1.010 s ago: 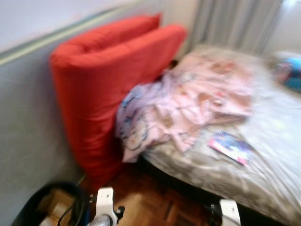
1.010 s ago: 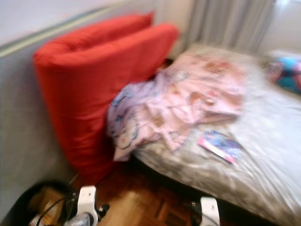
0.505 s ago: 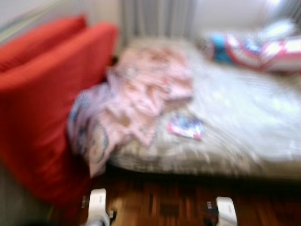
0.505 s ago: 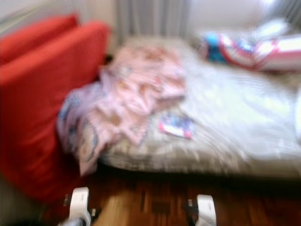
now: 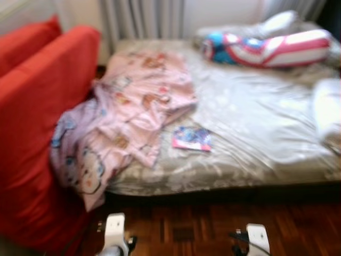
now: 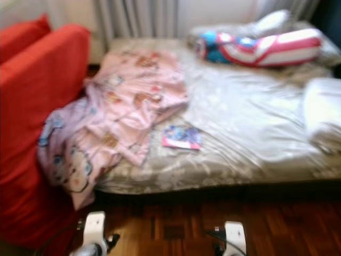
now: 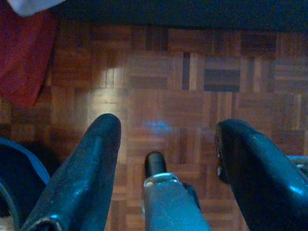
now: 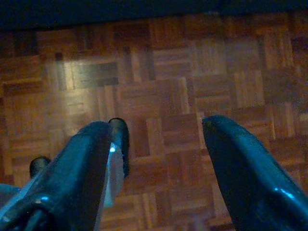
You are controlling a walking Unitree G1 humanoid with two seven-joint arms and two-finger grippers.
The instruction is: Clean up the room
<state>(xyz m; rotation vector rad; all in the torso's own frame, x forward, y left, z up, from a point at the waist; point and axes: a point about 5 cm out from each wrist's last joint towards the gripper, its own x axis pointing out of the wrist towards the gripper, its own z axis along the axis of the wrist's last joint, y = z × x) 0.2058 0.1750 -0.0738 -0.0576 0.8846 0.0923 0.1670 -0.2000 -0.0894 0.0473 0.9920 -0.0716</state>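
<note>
The left gripper (image 7: pixel 166 144) points down at a brown wooden parquet floor (image 7: pixel 192 82), its two long black fingers (image 7: pixel 91 168) spread wide apart with nothing between them. A silver metal cylindrical part with a black tip (image 7: pixel 161 187) sits low in the frame between the fingers. A red fabric surface (image 7: pixel 24 57) occupies the upper left. A pale cloth corner (image 7: pixel 29 5) shows at the top left edge. A dark band (image 7: pixel 192 12) runs along the top of the frame. A dark blue rounded object (image 7: pixel 17 168) lies at the lower left edge.
</note>
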